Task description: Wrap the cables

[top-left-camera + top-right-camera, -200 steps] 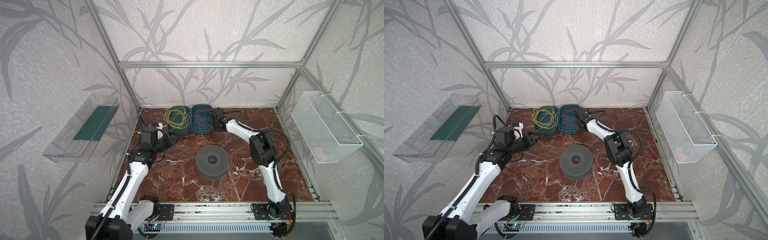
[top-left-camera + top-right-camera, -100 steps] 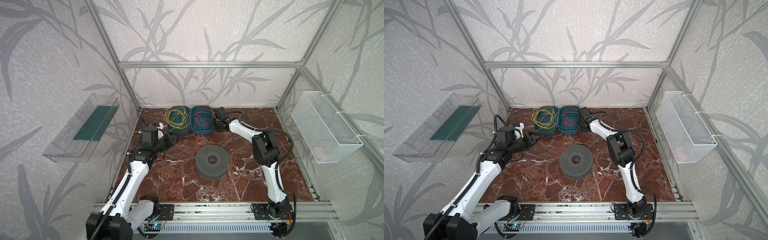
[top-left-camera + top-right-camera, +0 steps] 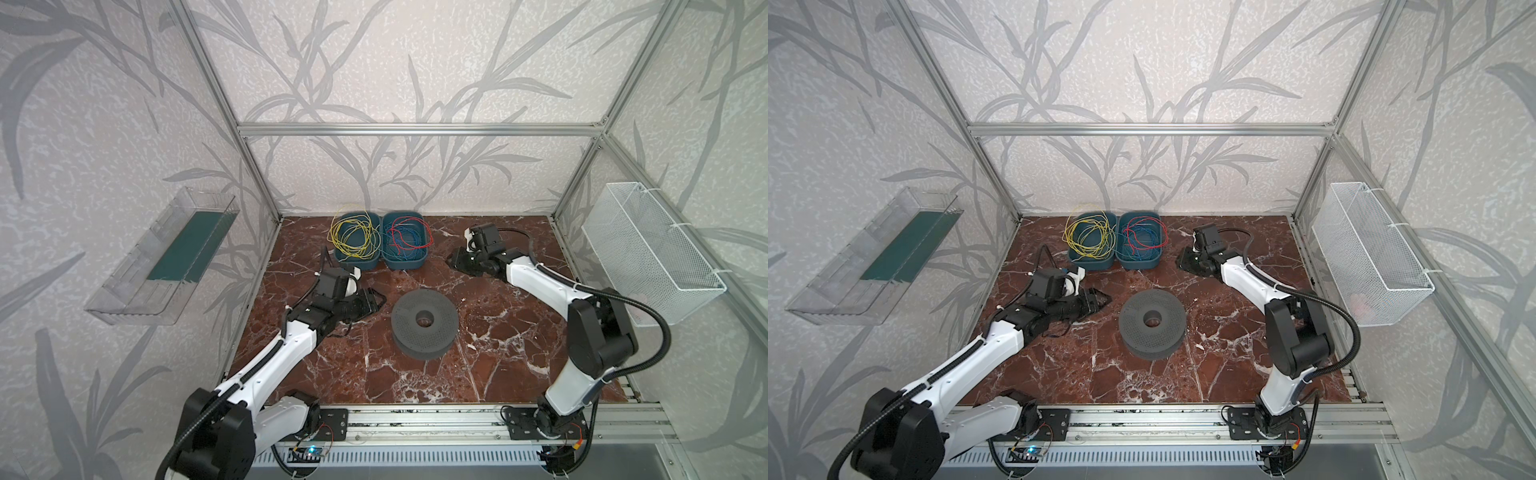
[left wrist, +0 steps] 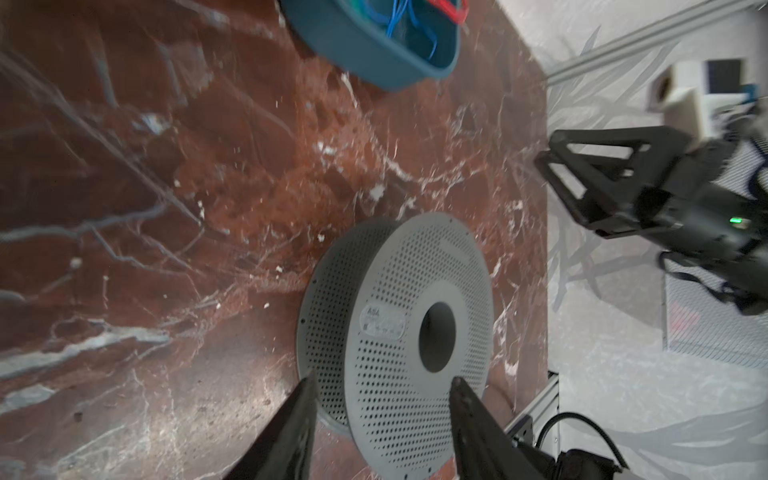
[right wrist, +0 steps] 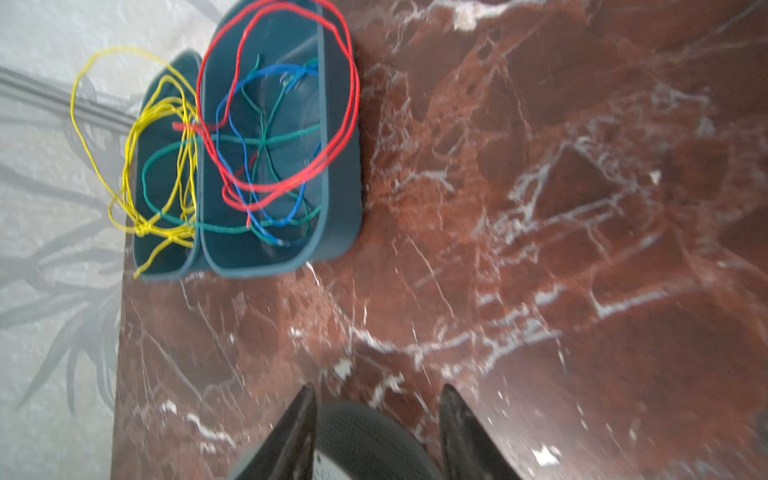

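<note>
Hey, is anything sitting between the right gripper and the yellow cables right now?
Yes. In both top views a teal bin of red, blue and green wires sits between the open right gripper and the yellow cables, which lie in the neighbouring bin.

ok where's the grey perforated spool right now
The grey perforated spool lies flat at the middle of the marble table in both top views, right of the left gripper and in front of the two teal bins.

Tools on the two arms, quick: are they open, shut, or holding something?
Left tool: open, holding nothing.
Right tool: open, holding nothing.
</note>
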Controlling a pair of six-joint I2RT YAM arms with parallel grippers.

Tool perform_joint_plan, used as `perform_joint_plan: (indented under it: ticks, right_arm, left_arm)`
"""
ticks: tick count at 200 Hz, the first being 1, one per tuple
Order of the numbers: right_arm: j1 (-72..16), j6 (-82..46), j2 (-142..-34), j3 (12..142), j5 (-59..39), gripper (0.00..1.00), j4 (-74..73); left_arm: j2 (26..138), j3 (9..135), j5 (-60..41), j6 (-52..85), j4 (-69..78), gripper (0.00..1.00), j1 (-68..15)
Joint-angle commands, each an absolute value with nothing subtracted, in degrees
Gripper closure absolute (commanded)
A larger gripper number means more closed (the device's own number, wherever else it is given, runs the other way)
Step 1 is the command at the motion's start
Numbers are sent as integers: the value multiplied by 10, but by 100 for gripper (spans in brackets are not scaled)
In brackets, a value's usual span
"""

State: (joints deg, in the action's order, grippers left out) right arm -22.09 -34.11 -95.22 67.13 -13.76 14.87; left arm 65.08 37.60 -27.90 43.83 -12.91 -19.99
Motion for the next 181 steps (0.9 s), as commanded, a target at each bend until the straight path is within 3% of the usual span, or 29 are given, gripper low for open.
perform_joint_plan:
  ticks: [1, 45, 95, 135, 181]
  right_arm:
    - [-224, -254, -885, 585, -216, 52, 171]
    - [-225, -276, -805, 453, -363, 49, 105]
    - [-226, -278, -819, 422, -371, 49, 96]
    - [-225, -280, -838, 436, -365, 56, 87]
    - [-245, -305, -887, 479, -381, 65, 52]
  left_arm:
    - [667, 363, -292, 454, -95, 45, -217]
    - [728, 368, -315, 472, -27, 42, -264]
    - [787, 387, -333, 474, -2, 44, -283]
    - [801, 413, -324, 469, -1, 44, -292]
    - [821, 462, -237, 434, -87, 44, -288]
